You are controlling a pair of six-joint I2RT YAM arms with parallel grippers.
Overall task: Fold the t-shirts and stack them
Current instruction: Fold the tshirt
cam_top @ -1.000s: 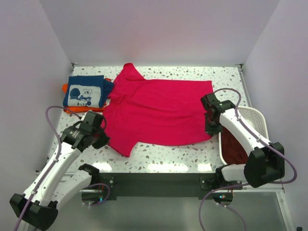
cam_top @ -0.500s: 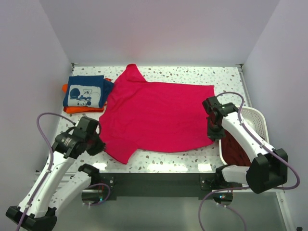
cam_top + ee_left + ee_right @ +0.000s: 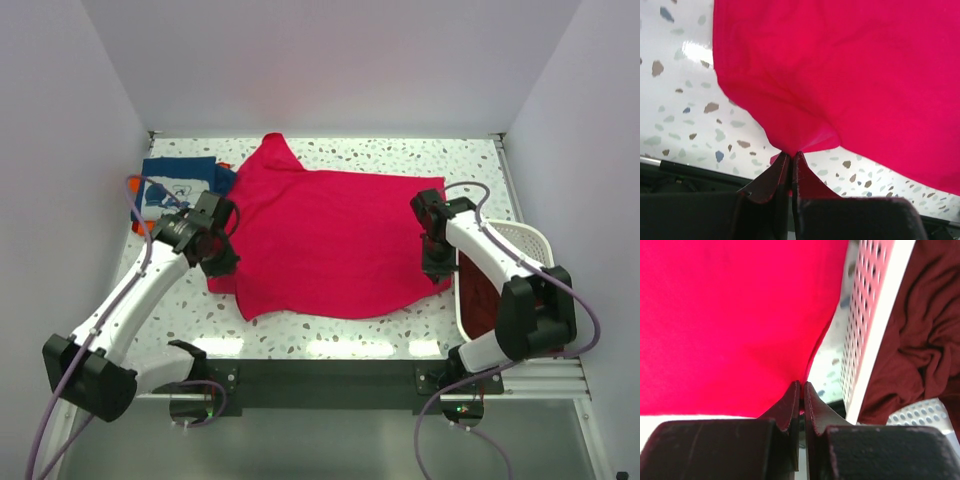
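Observation:
A bright crimson-pink t-shirt (image 3: 330, 235) lies spread across the middle of the table. My left gripper (image 3: 224, 258) is shut on its near-left edge, and the cloth (image 3: 850, 75) bunches to a point at the closed tips (image 3: 791, 154). At the shirt's right edge, next to the basket, my right gripper (image 3: 432, 262) is also shut on the cloth (image 3: 730, 315), pinched at its tips (image 3: 802, 384). A folded navy t-shirt (image 3: 165, 180) with white print lies at the back left on an orange one (image 3: 146, 226), partly hidden by my left arm.
A white perforated laundry basket (image 3: 522, 238) stands at the right edge, its wall (image 3: 880, 325) close beside my right gripper. Dark maroon t-shirts (image 3: 482, 300) lie crumpled inside it (image 3: 925, 330). White walls close in the table on the left, back and right.
My left arm swung back and to the right, drawing the crimson shirt's near-left corner inward. My right gripper stayed about where it was at the shirt's right edge. Both stayed shut.

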